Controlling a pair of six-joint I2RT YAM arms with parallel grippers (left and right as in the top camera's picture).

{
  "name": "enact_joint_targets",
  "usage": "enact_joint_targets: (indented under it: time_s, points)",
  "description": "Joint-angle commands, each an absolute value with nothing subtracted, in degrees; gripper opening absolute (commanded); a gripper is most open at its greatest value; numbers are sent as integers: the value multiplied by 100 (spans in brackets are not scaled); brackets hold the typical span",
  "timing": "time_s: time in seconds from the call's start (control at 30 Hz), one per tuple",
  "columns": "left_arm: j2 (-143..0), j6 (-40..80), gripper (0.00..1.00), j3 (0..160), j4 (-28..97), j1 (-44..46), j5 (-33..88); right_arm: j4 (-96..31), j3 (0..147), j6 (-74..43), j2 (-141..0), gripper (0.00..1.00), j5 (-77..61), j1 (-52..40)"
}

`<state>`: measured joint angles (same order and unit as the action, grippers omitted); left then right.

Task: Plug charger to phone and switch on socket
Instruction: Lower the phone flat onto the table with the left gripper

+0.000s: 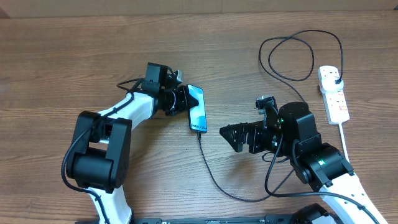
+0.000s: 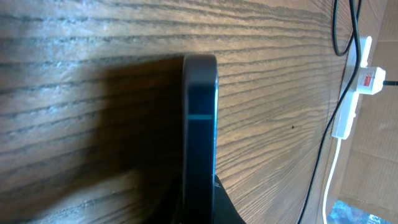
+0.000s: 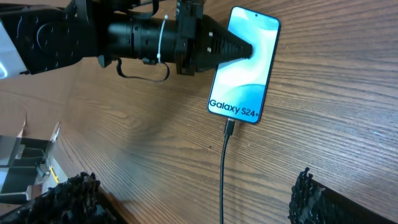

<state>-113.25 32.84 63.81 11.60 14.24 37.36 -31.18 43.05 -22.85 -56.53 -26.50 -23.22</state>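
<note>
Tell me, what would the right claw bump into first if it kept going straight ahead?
Probably the charger cable, just below where it plugs into the phone. The open right claw points at that stretch. Its height is unclear, so it might pass above.

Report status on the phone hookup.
Status: left tool shut on phone, right tool open, empty. Tip of charger in phone port, its plug in socket. Switch state unreadable; nothing over the switches.
</note>
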Motion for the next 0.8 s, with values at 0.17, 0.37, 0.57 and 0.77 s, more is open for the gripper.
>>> enact_joint_targets:
  time_s: [0.17, 0.37, 0.57, 0.77]
  points:
    - [-11502, 3326, 19, 6499, 1321, 1446, 3424, -3188, 4335, -2239, -5594, 100, -2552, -2300]
    - [-11502, 3321, 42, 6499, 1761, 1444, 2899, -3188, 4335, -2239, -5594, 100, -2550, -2300]
    - [-11502, 3321, 57, 6499, 1907, 1437, 2786, -3205, 4335, -2239, -5594, 100, -2552, -2300]
    - [-11500, 3326, 94, 6499, 2132, 1398, 2622, -3282, 4335, -2237, -5594, 100, -2545, -2300]
